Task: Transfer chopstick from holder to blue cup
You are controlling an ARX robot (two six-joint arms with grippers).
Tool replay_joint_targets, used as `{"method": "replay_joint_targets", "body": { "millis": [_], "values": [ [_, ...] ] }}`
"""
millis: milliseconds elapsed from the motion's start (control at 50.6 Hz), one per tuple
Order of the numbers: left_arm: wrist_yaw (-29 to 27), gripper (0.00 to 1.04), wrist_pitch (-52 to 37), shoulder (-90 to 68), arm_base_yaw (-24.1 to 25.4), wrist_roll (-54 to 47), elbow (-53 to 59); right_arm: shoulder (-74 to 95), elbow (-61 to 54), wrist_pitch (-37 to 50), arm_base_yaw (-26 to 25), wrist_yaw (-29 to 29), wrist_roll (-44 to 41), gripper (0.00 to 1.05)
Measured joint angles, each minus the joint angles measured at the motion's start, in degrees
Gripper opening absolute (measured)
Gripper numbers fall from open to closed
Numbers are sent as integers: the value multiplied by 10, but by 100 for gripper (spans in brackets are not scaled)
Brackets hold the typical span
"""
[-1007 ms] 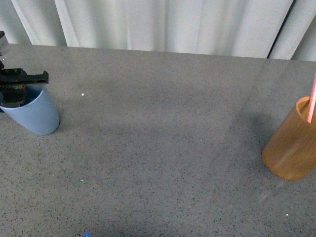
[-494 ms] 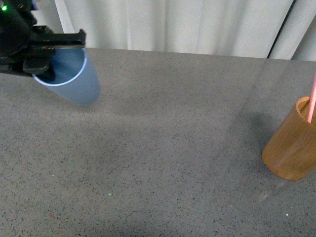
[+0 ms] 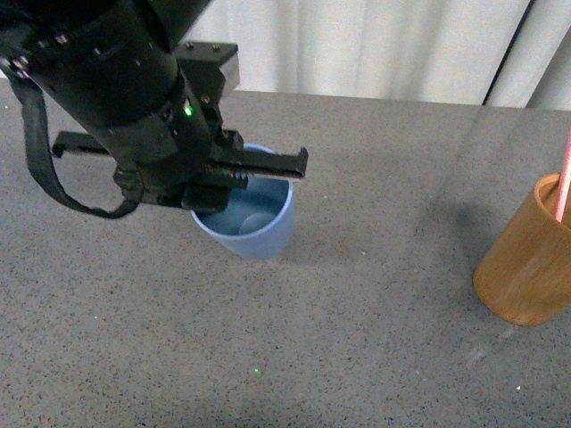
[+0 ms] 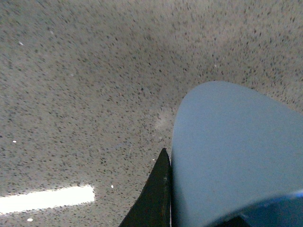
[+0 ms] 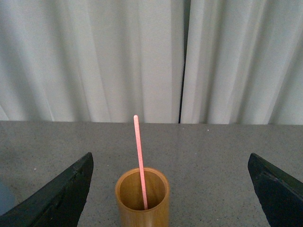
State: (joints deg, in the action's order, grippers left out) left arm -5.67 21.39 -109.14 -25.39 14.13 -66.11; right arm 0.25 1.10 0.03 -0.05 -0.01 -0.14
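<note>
The light blue cup [image 3: 254, 223] is near the middle of the grey table, held by my left gripper [image 3: 227, 174], which is shut on its rim. In the left wrist view the blue cup [image 4: 232, 156] fills the lower right of the frame beside one dark finger [image 4: 154, 198]. The orange-brown holder [image 3: 528, 260] stands at the table's right edge with a salmon-pink chopstick [image 3: 564, 183] leaning out of it. In the right wrist view the holder [image 5: 142, 198] and chopstick [image 5: 139, 161] sit straight ahead, and my right gripper [image 5: 173, 189] is open, its fingers wide on either side of the holder.
White curtains [image 3: 357, 45] hang behind the table's far edge. The speckled grey tabletop [image 3: 375, 357] stretches between cup and holder.
My left arm has carried the blue cup from the far left toward the table's middle, lifting it and then bringing it lower. The holder and chopstick have not moved.
</note>
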Motion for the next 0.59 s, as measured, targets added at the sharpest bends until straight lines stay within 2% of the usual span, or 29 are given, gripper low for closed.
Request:
{"method": "replay_joint_targets", "body": {
  "millis": [592],
  "values": [
    [7, 3, -18, -48, -58, 32, 4, 0, 0, 0, 0, 0, 0, 95]
  ]
}}
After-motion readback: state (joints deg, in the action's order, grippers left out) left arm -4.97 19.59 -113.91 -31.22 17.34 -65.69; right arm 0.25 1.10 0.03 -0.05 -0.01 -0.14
